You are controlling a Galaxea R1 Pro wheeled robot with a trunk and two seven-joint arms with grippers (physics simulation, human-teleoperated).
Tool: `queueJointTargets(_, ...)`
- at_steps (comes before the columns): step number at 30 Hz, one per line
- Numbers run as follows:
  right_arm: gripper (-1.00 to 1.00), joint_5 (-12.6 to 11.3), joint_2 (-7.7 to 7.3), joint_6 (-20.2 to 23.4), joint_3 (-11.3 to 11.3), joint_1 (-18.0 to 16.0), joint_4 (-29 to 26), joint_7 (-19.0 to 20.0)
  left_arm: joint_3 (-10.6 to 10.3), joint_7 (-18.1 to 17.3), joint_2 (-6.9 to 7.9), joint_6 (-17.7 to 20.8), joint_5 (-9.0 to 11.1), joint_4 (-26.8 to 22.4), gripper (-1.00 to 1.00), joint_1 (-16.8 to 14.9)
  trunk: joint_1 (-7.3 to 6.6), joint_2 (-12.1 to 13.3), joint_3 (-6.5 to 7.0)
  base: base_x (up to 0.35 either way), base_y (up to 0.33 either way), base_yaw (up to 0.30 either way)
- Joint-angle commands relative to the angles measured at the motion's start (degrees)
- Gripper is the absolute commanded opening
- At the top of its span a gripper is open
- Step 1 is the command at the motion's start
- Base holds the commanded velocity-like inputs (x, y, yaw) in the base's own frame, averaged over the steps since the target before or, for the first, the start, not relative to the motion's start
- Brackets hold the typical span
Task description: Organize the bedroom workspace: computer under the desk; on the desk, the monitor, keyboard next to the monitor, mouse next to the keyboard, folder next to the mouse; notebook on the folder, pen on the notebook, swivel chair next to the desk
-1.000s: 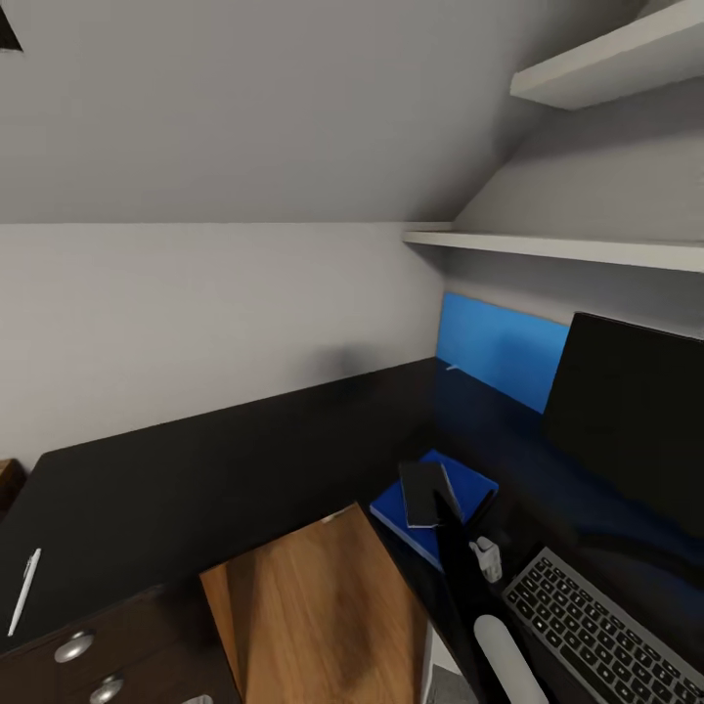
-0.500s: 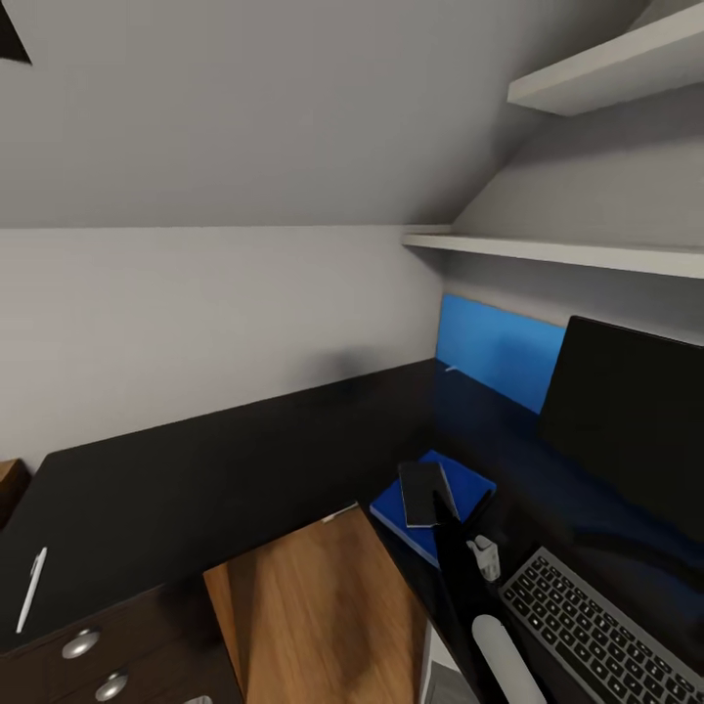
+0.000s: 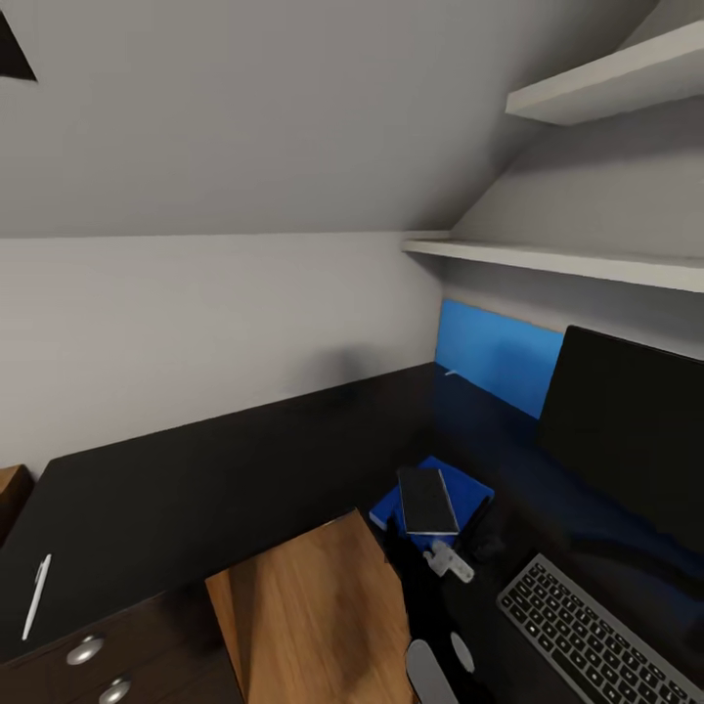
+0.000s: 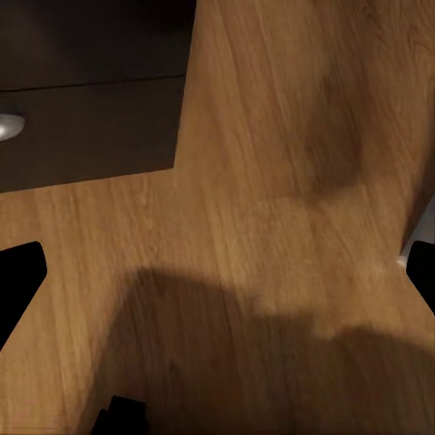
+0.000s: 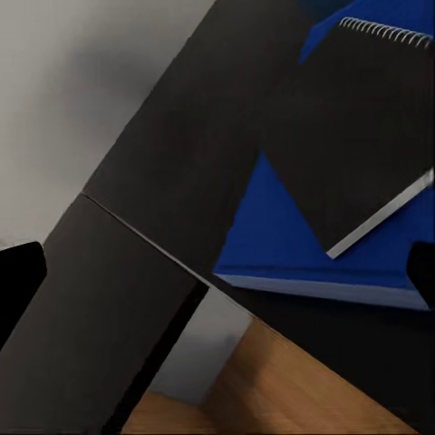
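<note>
On the dark desk [image 3: 225, 469] lies the blue folder [image 3: 469, 486], and the dark spiral notebook [image 3: 427, 499] rests flat on top of it. The white pen [image 3: 36, 596] lies far off at the desk's left end. The black monitor [image 3: 626, 430] stands at the right with the keyboard [image 3: 587, 636] in front of it. My right arm [image 3: 425, 596] reaches up just short of the folder. In the right wrist view, the right gripper [image 5: 217, 281] is open, looking at the notebook [image 5: 362, 136] and folder [image 5: 272, 245]. Over the wooden floor [image 4: 272, 181] my left gripper [image 4: 217, 276] hangs open and empty.
A blue panel [image 3: 499, 352] stands at the desk's back corner under two white shelves [image 3: 567, 259]. Dark drawers with round knobs [image 3: 88, 650] sit below the desk's left part. Wooden floor [image 3: 303, 616] shows between the desk's two wings.
My right arm has drawn back toward me and down, away from the notebook, which now shows whole on the folder. The view has shifted slightly.
</note>
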Motion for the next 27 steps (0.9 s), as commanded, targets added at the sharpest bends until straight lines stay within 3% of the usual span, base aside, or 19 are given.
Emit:
queueJointTargets(1, 1.0, 0.42, 0.14, -0.54, 0.57, -0.09, 1.29, -0.95, 0.2, -0.23, -0.03, 0.43, 0.59, -0.08, 1.0, 0.0, -0.22, 0.38, 0.13, 0.0, 0.0, 0.0)
queueJointTargets(4, 1.0, 1.49, 0.31, -0.64, 0.96, -0.15, 2.99, -1.87, 0.2, -0.18, -0.01, 0.4, 0.59, 0.0, 1.0, -0.01, -0.88, 1.58, 0.67, 0.0, 0.0, 0.0)
queueJointTargets(9, 1.0, 5.07, 0.38, 1.66, 3.19, -0.62, 3.89, -9.1, 0.2, -0.15, 0.27, 0.38, 0.59, 0.04, 1.0, 0.03, -1.98, 3.59, 1.57, 0.0, 0.0, 0.0)
queueJointTargets(10, 1.0, 7.63, 0.51, 3.99, 4.83, -0.75, 3.92, -12.77, 0.2, -0.14, 0.31, 0.38, 0.63, 0.04, 1.0, 0.03, -2.2, 3.99, 1.75, 0.0, 0.0, 0.0)
queueJointTargets(12, 1.0, 10.59, 0.92, 7.1, 6.41, -1.05, 3.92, -17.19, 0.2, -0.14, 0.33, 0.38, 0.63, 0.04, 1.0, 0.02, -2.64, 4.79, 2.11, 0.0, 0.0, 0.0)
queueJointTargets(13, 1.0, 13.49, 0.93, 10.63, 7.56, -1.42, 3.92, -21.97, 0.2, -0.14, 0.34, 0.38, 0.62, 0.05, 1.0, 0.02, -2.86, 5.19, 2.29, 0.0, 0.0, 0.0)
queueJointTargets(14, 1.0, 17.88, 0.93, 16.13, 8.76, -1.96, 3.79, -30.0, 0.2, -0.14, 0.36, 0.38, 0.6, 0.05, 1.0, 0.01, -3.08, 5.59, 2.47, 0.0, 0.0, 0.0)
queueJointTargets(15, 1.0, 19.06, 0.93, 17.32, 9.01, -2.09, 3.25, -32.41, 0.2, -0.14, 0.36, 0.38, 0.6, 0.05, 1.0, 0.0, -3.3, 5.99, 2.65, 0.0, 0.0, 0.0)
queueJointTargets(18, 1.0, 20.23, 0.93, 17.55, 9.34, -2.24, 1.34, -35.08, 0.2, -0.14, 0.36, 0.38, 0.6, 0.05, 1.0, 0.01, -3.96, 7.2, 3.19, 0.0, 0.0, 0.0)
queueJointTargets(25, 1.0, 20.87, 0.93, 16.74, 10.33, -2.24, -1.88, -36.68, 0.2, -0.14, 0.36, 0.38, 0.59, 0.05, 1.0, 0.02, -3.96, 7.2, 3.19, 0.0, 0.0, 0.0)
queueJointTargets(26, 1.0, 20.9, 0.93, 16.69, 10.71, -2.22, -2.35, -36.78, 0.2, -0.14, 0.36, 0.38, 0.59, 0.05, 1.0, 0.01, -3.96, 7.2, 3.19, 0.0, 0.0, 0.0)
queueJointTargets(27, 1.0, 20.99, 0.93, 16.56, 12.72, -2.19, -3.58, -36.97, 0.2, -0.14, 0.36, 0.38, 0.59, 0.05, 1.0, 0.01, -3.96, 7.2, 3.19, 0.0, 0.0, 0.0)
